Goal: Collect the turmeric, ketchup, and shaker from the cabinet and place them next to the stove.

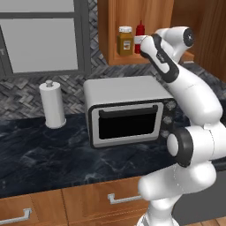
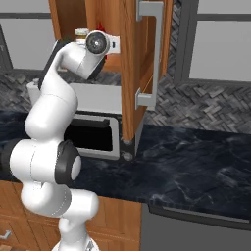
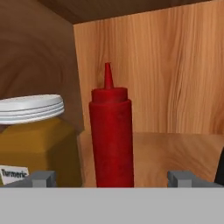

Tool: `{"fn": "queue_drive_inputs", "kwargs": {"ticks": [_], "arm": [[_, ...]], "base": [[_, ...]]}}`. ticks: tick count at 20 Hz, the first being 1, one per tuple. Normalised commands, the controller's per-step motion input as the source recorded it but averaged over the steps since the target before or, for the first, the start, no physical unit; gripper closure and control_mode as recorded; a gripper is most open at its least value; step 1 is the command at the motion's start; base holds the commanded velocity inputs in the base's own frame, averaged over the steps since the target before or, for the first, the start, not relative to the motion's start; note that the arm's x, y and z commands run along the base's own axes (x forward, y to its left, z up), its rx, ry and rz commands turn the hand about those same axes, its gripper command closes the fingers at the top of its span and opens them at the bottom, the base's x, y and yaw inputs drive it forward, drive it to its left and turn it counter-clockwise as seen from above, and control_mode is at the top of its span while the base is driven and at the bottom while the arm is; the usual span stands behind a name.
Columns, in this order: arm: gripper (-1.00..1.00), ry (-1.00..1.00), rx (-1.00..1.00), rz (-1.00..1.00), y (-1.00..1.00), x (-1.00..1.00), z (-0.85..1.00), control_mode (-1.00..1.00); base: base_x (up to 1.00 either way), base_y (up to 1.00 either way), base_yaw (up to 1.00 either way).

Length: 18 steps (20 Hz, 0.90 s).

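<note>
The arm reaches up into the cabinet (image 1: 154, 17) at the top centre of the left base view, with its hand level with the shelf. In the hand view the ketchup (image 3: 112, 135) stands upright at the middle of the frame, on the wooden shelf board, and the two fingertips (image 3: 43, 178) rise at the lower left and lower right, one on each side of the bottle and well clear of it. The gripper (image 3: 112, 180) is spread wide and holds nothing. The turmeric (image 3: 33, 140) sits at the left edge of that view, just beside the bottle, its white lid about level with the bottle's shoulder. In the left base view the jar (image 1: 125, 40) and the red bottle (image 1: 140, 35) stand side by side on the shelf, above the toaster oven (image 1: 128, 112) on the dark counter (image 1: 48, 154). A dark sliver at the right edge of the hand view may be the shaker; it is too cut off to say.

The step in hand looks like the pickup of the ketchup, with nothing yet moved toward the stove. The next move calls for easing straight forward so the bottle's body lies between the fingers, then closing on it without nudging the jar.
</note>
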Motion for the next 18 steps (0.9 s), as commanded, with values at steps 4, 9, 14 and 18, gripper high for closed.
{"fn": "queue_drive_inputs", "kwargs": {"ticks": [4,9,14,18], "arm": [[-1.0,0.0,0.0,0.08,0.0,0.14,0.0,-1.0],[-1.0,0.02,0.0,0.03,0.02,0.16,0.0,-1.0],[-1.0,0.05,0.0,0.02,0.05,0.09,0.0,-1.0],[-1.0,0.06,0.0,0.0,0.12,0.06,0.0,-1.0]], "base": [[0.0,0.0,0.0],[0.0,0.0,0.0],[0.0,0.0,0.0],[0.0,0.0,0.0]]}}
